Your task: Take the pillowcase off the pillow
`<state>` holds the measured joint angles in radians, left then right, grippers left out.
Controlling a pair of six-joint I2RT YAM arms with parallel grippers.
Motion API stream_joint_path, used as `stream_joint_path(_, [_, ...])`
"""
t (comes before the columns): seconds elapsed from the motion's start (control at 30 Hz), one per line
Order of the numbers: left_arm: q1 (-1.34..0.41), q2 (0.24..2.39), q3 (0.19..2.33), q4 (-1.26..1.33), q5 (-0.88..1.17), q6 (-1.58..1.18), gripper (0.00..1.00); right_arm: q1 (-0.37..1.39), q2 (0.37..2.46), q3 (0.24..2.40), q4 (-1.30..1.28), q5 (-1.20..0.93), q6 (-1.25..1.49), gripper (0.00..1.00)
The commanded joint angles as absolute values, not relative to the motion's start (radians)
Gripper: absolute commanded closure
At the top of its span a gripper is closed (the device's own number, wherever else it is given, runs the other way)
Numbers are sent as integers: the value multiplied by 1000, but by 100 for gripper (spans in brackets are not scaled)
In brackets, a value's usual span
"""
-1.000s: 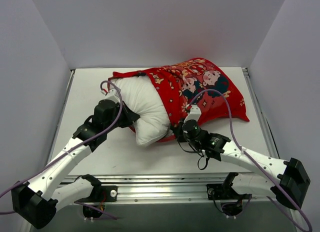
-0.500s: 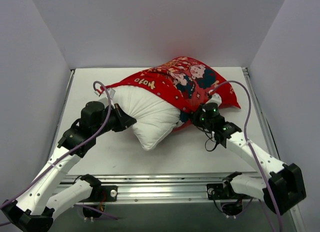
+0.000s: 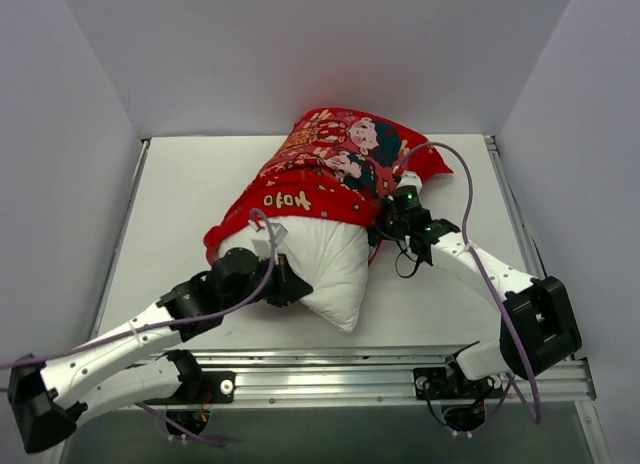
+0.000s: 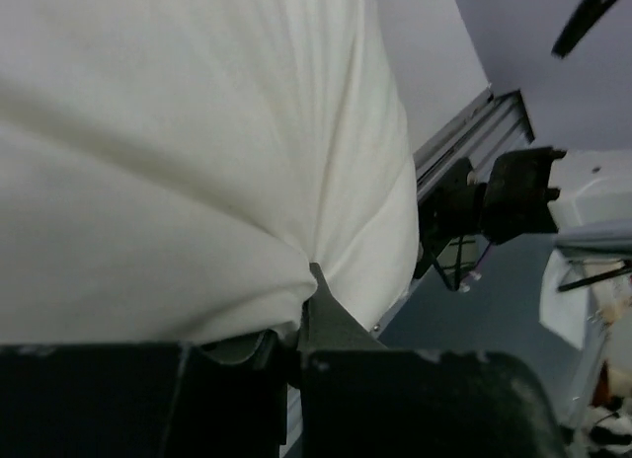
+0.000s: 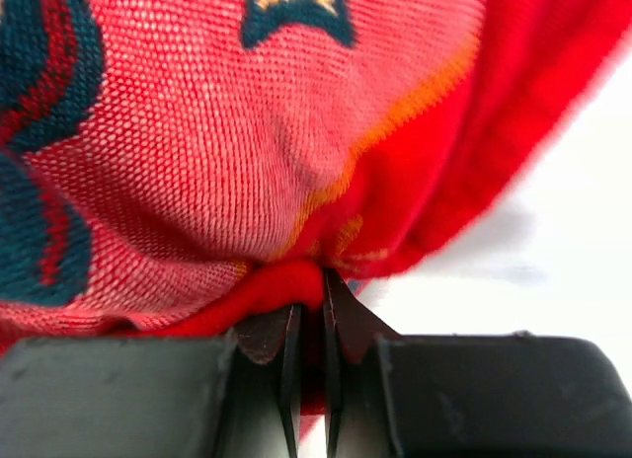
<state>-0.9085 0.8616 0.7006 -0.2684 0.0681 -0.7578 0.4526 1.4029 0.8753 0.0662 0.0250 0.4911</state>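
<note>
As things stand: roughly half done, by the look of it. The pillowcase (image 3: 330, 169) covers only the far half of the pillow (image 3: 335, 269), and the near half lies bare and white.
What is left: the covered end has to slide clear of the red cover; the two are not yet parted.
Left claw (image 3: 297, 287): jaws together on a pinch of the pillow's white cloth at its near left side. The wrist view shows the fold caught between the tips.
Right claw (image 3: 384, 224): jaws nipped tight on a fold of red fabric low on the cover's right side, close to its open hem. The wrist view shows the weave gathered at the tips.
Pillow: aslant on the table (image 3: 180, 194), bare corner pointing at the near edge, covered end toward the far edge, right of centre.
Cover: printed face up, cartoon children and gold characters showing. Its hem crosses the pillow's middle and sags toward the left.
Next move, as judged: the claws opening to take new grips.
Risk, as judged: a thin fold slipping from either pinch.
</note>
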Motion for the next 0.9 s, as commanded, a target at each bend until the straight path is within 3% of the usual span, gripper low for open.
stream_joint_path(0.0, [-1104,974,796,-65,98,-648,98,445,1361,953,124,69,440,98])
stream_joint_path(0.13, [-1375,1133,976,-52,104,-441,98,474,1379,976,118,6,407,97])
stream_joint_path(0.33, [-1402,1284,1062,-94,51,-391,98,563,1502,1100,114,-69,321,94])
stream_joint_path(0.63, [-1102,1322,963,52,-61,-502,98,531,1713,1374,92,-58,216,90])
stream_joint_path(0.7, [-1022,1359,972,86,-58,-494,97,515,1730,1410,87,-41,216,83])
stream_joint_path(0.83, [-933,1408,1038,130,-57,-471,80,502,1697,1473,38,-3,207,67])
stream_joint_path(0.87, [-925,1425,1058,121,-51,-468,70,502,1659,1465,26,15,210,62])
